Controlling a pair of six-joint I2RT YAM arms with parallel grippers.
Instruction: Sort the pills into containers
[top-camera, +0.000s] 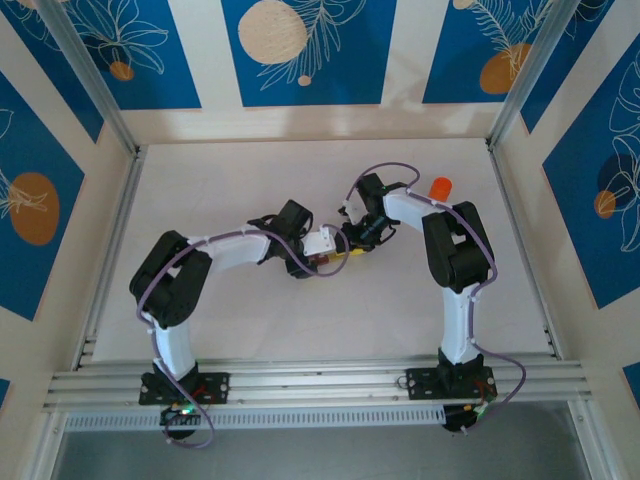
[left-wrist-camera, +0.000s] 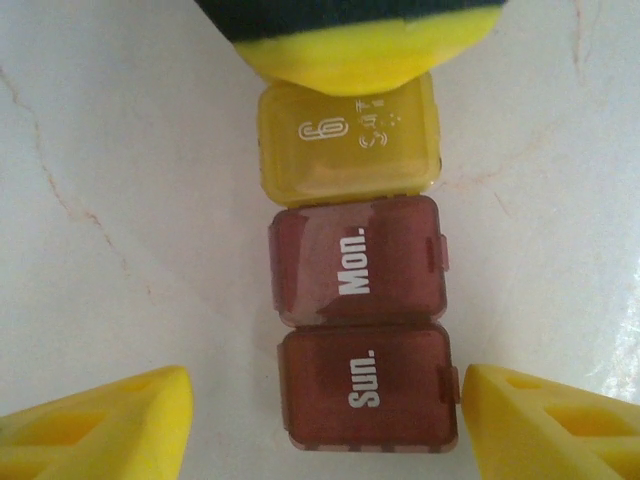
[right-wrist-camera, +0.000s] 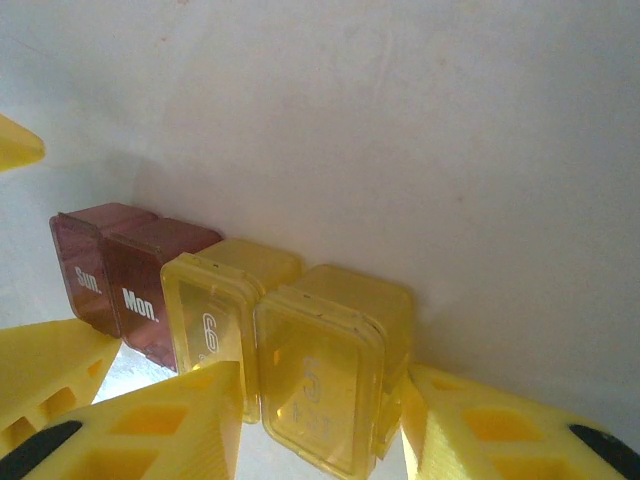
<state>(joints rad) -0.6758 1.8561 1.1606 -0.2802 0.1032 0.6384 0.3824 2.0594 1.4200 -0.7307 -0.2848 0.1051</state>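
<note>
Containers (left-wrist-camera: 358, 300) lie on the bench (left-wrist-camera: 120, 200) as one strip of four lidded cells between the two arms: the dark red Sun. cell (left-wrist-camera: 365, 385), the dark red Mon. cell (left-wrist-camera: 355, 262), then yellow cell 6 (left-wrist-camera: 345, 140) and yellow cell 5 (right-wrist-camera: 325, 390). The strip's long axis runs straight away from the left claw (left-wrist-camera: 325, 390) toward the right claw (right-wrist-camera: 320, 375), so each arm has one end of it.

The left claw straddles the Sun. end with its fingers apart. One finger stands clear of the cell with bare bench between, and the other is just beside the lid tab, perhaps touching. The right claw is closed across cell 5 at the opposite end, a finger against each flank, and appears to pin the strip down.

The lids look shut, and what lies inside cannot be told. The coming move likely turns on the left claw reaching the Sun. lid tab, since the tabs of both red cells face the same side.

An orange bottle (top-camera: 441, 187) stands well apart beyond the right arm, out of the way. The nearest obstruction is the other claw itself, as both crowd one short strip.
</note>
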